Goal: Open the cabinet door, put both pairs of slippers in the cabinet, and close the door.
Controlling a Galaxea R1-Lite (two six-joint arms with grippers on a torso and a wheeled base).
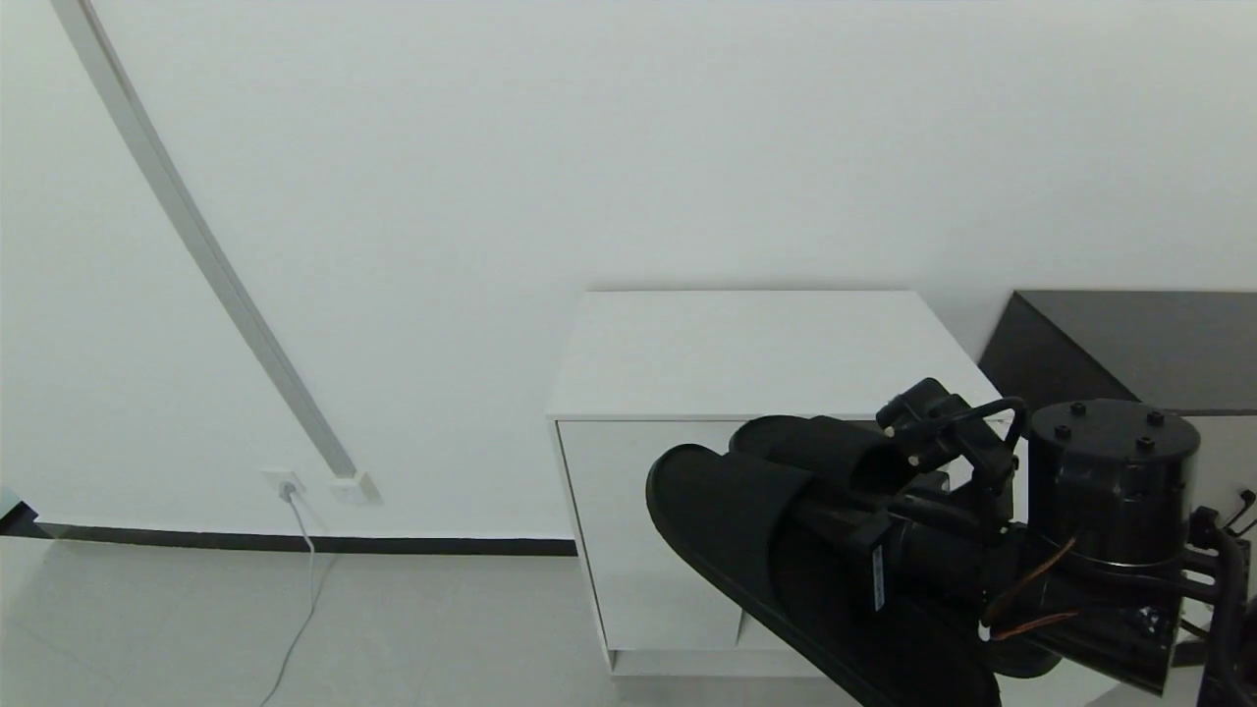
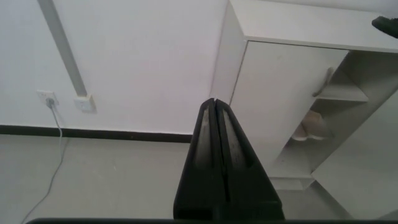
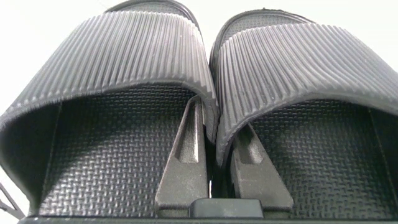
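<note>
The right end effector (image 3: 216,134) clamps the pair of black slippers (image 3: 143,62), one finger (image 3: 185,155) inside each with the adjoining side walls pinched between, held in front of the white cabinet (image 1: 737,353); the left end effector (image 2: 214,106) is clenched empty.

**Room and fixtures: entry as seen**

1. We list a plain white wall (image 1: 628,147), evenly lit, as the whole backdrop.
2. We list a grey strip (image 1: 196,236) fixed to that wall. It slants down from the upper left and ends at a small white box (image 1: 354,488) near the floor.
3. Just beside the box we note a wall socket (image 1: 285,483). A white cable (image 1: 309,579) is plugged in and trails down across the floor.
4. We record a dark skirting (image 1: 295,541) along the foot of the wall.
5. The floor (image 1: 147,628) is pale grey and smooth, with faint tile joints.
6. For furniture, we count a white cabinet (image 1: 746,353) against the wall and a dark unit (image 1: 1129,344) beside its right edge.
</note>
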